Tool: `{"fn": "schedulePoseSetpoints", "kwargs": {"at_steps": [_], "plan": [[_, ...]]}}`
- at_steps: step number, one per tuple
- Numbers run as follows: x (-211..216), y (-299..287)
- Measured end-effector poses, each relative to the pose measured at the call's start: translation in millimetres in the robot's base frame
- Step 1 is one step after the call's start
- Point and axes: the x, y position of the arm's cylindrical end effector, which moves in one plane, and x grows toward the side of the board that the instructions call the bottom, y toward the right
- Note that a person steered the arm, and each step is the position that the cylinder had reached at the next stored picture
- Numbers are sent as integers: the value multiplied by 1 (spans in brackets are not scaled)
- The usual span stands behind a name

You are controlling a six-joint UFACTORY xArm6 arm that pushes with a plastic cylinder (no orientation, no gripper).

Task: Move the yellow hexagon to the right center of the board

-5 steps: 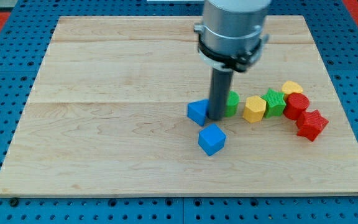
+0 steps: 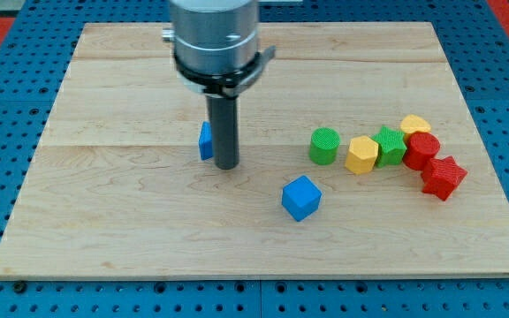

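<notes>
Tip touches blue block, far from yellow hexagon.

arm: grey metal cylinder, dark clamp ring | rod: 1 straight dark shaft | my tip: blunt

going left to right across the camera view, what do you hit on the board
blue block → my tip, just right of that block → blue cube → green cylinder → yellow hexagon → green block → red star. The other yellow and red blocks overlap those, so I left them out.
</notes>
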Motion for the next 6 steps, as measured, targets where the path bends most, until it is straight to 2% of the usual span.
{"fn": "schedulePoseSetpoints", "kwargs": {"at_steps": [1,2,4,5,6], "plan": [[0,30],[0,98],[16,192],[51,182],[81,134]]}}
